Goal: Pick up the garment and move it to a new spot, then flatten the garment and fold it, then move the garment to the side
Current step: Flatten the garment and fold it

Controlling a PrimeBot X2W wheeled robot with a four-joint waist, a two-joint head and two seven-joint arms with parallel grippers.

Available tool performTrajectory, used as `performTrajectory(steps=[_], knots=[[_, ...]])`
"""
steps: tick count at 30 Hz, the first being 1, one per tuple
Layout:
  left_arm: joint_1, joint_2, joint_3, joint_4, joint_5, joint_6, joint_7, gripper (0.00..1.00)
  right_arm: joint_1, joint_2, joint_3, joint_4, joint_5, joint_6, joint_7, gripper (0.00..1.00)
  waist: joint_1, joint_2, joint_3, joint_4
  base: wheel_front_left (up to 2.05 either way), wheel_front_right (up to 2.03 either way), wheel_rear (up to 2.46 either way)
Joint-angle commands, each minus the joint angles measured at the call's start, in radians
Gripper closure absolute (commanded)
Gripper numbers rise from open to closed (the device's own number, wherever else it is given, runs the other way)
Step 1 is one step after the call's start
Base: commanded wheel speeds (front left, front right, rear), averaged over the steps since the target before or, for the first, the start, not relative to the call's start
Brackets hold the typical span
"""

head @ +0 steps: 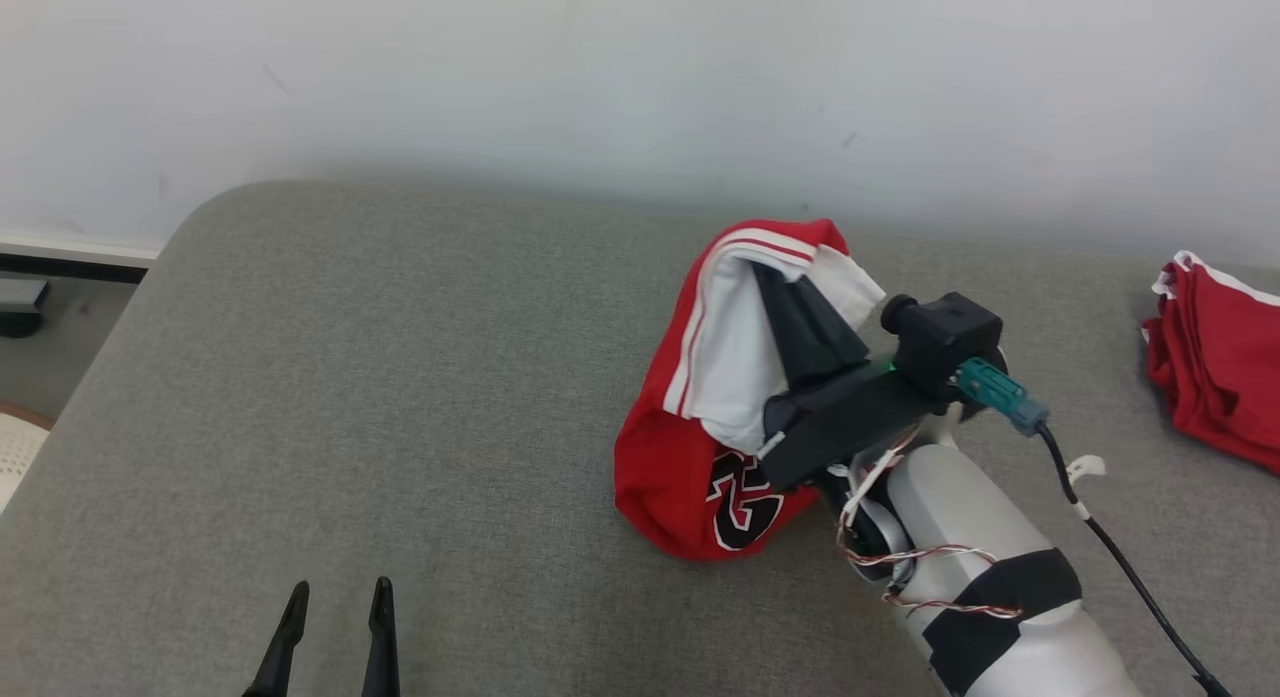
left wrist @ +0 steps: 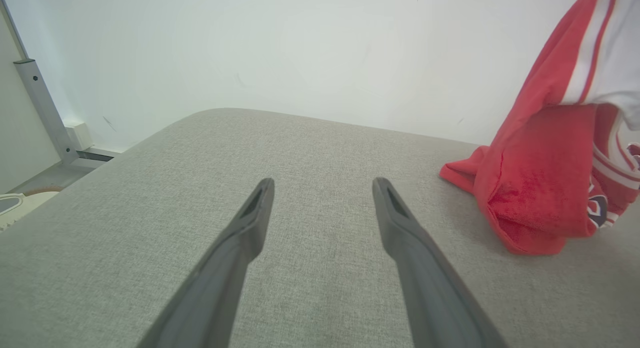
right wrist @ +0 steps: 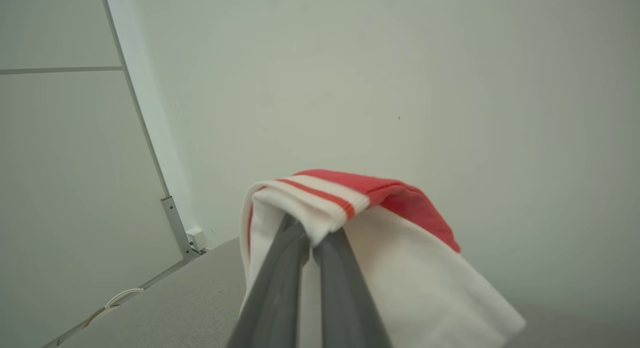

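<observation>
- We see the right claw (head: pixel 790 307) shut tight on the garment (head: pixel 680 447), its two dark fingers pinching a white band with red stripes at the top edge of the cloth.
- The garment, red outside and white inside, hangs from that claw. Its lower red bulk touches the grey fabric-covered bench (head: pixel 400 377) below the fingertips and towards the left claw's side.
- Its long axis runs from the pinched striped band at the claw's tips down to the crumpled red end on the bench, steeply tilted rather than lying flat.
- Our left claw (head: pixel 340 592) hovers over bare bench with its fingers spread wide and nothing between them. The garment is well apart from it, ahead and to its right.
- The head view gives us a black-and-white numeral low on the red cloth, just beside the right claw's wrist, and a second red pile (head: pixel 1220 367) on the bench further right of that claw.
- In the left wrist view, beyond the left claw (left wrist: pixel 324 183), the garment (left wrist: pixel 530 188) has a folded red corner resting on the bench.
- From the right wrist view we get the grip itself: the right claw (right wrist: pixel 310 243) closed under the striped band, with the garment (right wrist: pixel 400 268) spilling white to its right.
</observation>
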Motion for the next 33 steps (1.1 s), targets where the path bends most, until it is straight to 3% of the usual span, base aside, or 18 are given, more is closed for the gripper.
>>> performTrajectory(steps=[1,9,22,29,30,31,32,33], knots=[[-0.015,0.000,-0.003,0.001,-0.005,0.000,-0.003,0.00,0.006,-0.004,-0.029,0.038,-0.005,-0.002,0.000,1.00,-0.0002,-0.0001,0.007,-0.017,0.00,0.00,0.00],[-0.029,0.000,-0.034,0.009,-0.016,0.000,-0.003,0.00,0.134,-0.053,-0.140,0.064,0.061,-0.002,0.000,1.00,-0.0002,-0.0001,-0.001,-0.022,0.00,0.00,0.00],[0.005,0.000,-0.065,0.015,-0.015,0.000,-0.003,0.00,0.637,-0.104,-0.298,-0.175,0.157,-0.002,0.000,1.00,-0.0002,-0.0001,-0.035,-0.060,0.00,0.00,0.00],[0.005,0.000,-0.066,0.013,-0.007,0.000,-0.003,0.00,0.726,-0.099,-0.258,-0.142,0.145,-0.002,0.000,1.00,-0.0002,-0.0001,-0.033,-0.078,0.00,0.00,0.00],[0.006,0.000,-0.066,0.014,-0.006,0.000,-0.003,0.00,0.720,-0.101,-0.251,-0.129,0.135,-0.002,0.001,0.82,-0.0002,-0.0001,-0.033,-0.080,0.00,0.00,0.00],[0.007,0.000,-0.066,0.015,-0.006,0.000,-0.003,0.00,0.714,-0.098,-0.243,-0.116,0.130,-0.002,0.000,0.20,-0.0002,-0.0001,-0.033,-0.082,0.00,0.00,0.00],[0.008,0.000,-0.066,0.015,-0.006,0.000,-0.003,0.00,0.708,-0.092,-0.238,-0.111,0.127,-0.002,0.000,0.00,-0.0002,-0.0001,-0.034,-0.084,0.00,0.00,0.00],[0.010,0.000,-0.067,0.016,-0.005,0.000,-0.003,0.00,0.700,-0.088,-0.235,-0.113,0.120,-0.002,0.000,0.00,-0.0002,-0.0001,-0.034,-0.086,0.00,0.00,0.00]])
